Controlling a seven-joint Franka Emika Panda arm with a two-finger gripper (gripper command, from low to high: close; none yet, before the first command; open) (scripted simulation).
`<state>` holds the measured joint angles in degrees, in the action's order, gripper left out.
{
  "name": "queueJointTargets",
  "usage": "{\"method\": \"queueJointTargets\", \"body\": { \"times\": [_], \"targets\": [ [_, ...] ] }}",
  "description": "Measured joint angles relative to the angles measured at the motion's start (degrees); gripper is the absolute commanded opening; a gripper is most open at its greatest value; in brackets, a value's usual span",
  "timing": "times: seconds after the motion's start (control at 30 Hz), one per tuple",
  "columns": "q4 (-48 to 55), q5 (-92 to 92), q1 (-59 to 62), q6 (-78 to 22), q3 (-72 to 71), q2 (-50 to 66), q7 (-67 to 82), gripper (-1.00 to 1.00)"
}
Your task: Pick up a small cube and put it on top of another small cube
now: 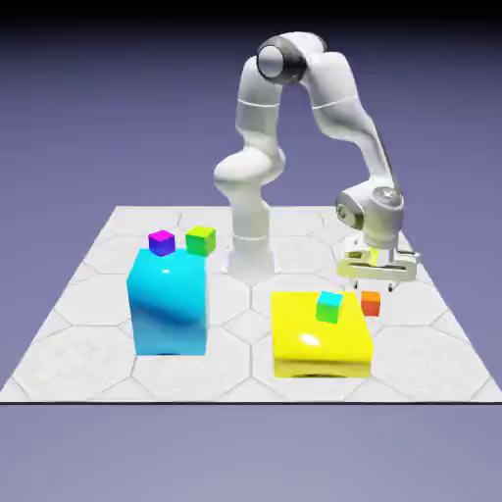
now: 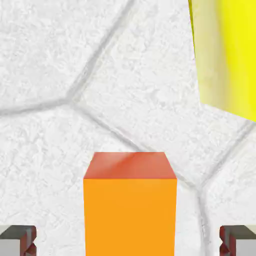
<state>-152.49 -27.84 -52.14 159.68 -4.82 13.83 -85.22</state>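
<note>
Orange-red small cube (image 1: 370, 303) sits on the table (image 1: 98, 294), just beside the yellow block (image 1: 322, 343) on the exterior view's right, not lifted. Hand view: cube (image 2: 130, 205) lies centred between the two grey fingertips (image 2: 19, 240), clear table showing on either side of it, so the jaws are released and spread wide, straddling but not touching it. Gripper (image 1: 377, 279) hangs directly above the cube, pointing down; judged: aligned for a descent and pinch, grasp not yet made. Target, the teal-topped small cube (image 1: 329, 306), rests on top of the yellow block near its middle, raised above table level, so the carry will need a lift before moving across. Yellow block edge (image 2: 227, 55) shows at upper right of the hand view, close to the pick; risk of a finger brushing it on closing. Away to the left: a cyan block (image 1: 169, 304) with a purple cube (image 1: 162, 241) and a lime-green cube (image 1: 201, 239) at its top. Table surface is white hexagonal tile with grey seams, textured; backdrop plain blue-violet
</note>
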Motion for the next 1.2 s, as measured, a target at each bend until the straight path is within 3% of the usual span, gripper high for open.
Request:
{"method": "queueJointTargets", "body": {
  "times": [0.07, 0.1, 0.4, 1.2],
  "targets": [
    [0.71, -2.50, 1.04, 3.45, -1.95, 4.15, 2.05, 0.00],
    [0.85, -3.02, 1.25, 4.15, -2.35, 5.00, 2.47, -1.00],
    [-1.05, 5.59, -0.93, -7.68, 3.52, -8.65, -2.61, -1.00],
    [12.57, 28.13, 38.97, -39.04, -9.79, -22.29, 53.06, -1.00]
  ]
}}
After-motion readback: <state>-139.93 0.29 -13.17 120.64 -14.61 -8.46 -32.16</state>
